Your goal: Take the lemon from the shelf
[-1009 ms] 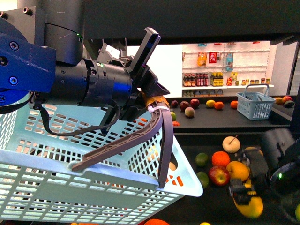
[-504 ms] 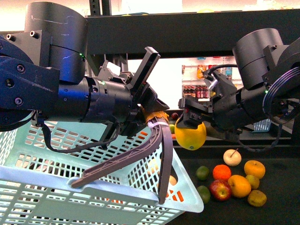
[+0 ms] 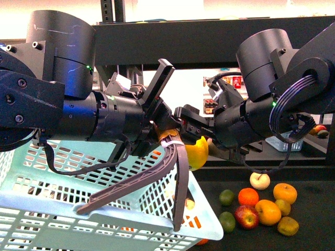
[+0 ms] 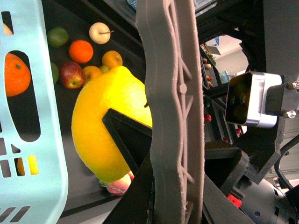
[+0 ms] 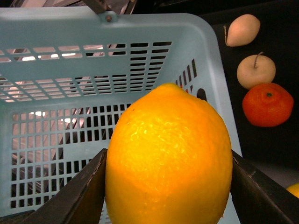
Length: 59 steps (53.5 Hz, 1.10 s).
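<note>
Lemon clamped in my right pincer, hanging over the basket's rim.

From the front view I see the right gripper [image 5: 168,196] closed on the lemon [image 3: 197,151], one dark finger [image 5: 79,193] pressed to each flank of the fruit. The lemon hangs clear of the shelf [image 3: 209,36], above the right-hand edge of the pale blue basket [image 3: 104,230] and just beside the top of its grey-brown handle [image 3: 178,178]. In the right wrist view the basket's slotted inside lies open right behind the lemon. My left gripper [image 3: 166,135] is clamped on that handle at its top and holds the basket tilted. On the dark deck to the right of the basket, below the lemon, lie loose fruits: an orange [image 3: 248,196], a red apple [image 3: 247,216] and two limes [image 3: 226,197], all well apart from the lemon.
</note>
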Tool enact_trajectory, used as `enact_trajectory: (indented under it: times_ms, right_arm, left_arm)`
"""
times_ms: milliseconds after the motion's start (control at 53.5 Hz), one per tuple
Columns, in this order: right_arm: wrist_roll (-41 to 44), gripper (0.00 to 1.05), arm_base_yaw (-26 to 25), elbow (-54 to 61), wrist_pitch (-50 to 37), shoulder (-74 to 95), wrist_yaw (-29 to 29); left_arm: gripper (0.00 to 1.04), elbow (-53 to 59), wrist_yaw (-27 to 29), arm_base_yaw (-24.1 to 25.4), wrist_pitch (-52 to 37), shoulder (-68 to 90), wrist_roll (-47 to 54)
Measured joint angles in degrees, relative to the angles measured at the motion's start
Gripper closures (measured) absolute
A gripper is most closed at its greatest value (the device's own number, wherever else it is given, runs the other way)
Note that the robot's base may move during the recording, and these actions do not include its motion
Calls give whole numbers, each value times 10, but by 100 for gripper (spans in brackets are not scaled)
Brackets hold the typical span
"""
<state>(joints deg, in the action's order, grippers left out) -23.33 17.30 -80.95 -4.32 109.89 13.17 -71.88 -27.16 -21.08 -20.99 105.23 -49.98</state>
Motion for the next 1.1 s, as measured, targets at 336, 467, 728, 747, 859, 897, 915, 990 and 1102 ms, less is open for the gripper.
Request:
enact_trajectory:
  times_ms: [336,467,728,747,859,897,915,990,1102]
  right_arm:
    - [-6,8,-2,10,-2,-12,-2]
    - [-3,8,-16,20,-9,-22,14]
    - [33,8,-120,73,-55,-76,32]
    - [35,8,-126,75,-57,-77,31]
    - [53,8,-184,96,-75,-64,27]
    - [57,8,-197,100,-79,-54,26]
    - [61,8,-204,102,-82,-47,24]
    - [76,8,-220,104,-89,-11,14]
    - [100,8,-220,98,-89,71,-5]
  left_arm:
    - [94,0,3,5,0,0,-4]
    - [94,0,1,4,0,0,-2]
    - [94,0,-10,-2,0,0,-5]
    - [94,0,-10,-2,0,0,-5]
    - [94,0,-10,-3,0,0,-5]
    - [94,0,-9,-3,0,0,-4]
    - [94,0,-9,-3,0,0,-4]
    - [94,0,-8,-3,0,0,-4]
    - [94,0,-5,-3,0,0,-4]
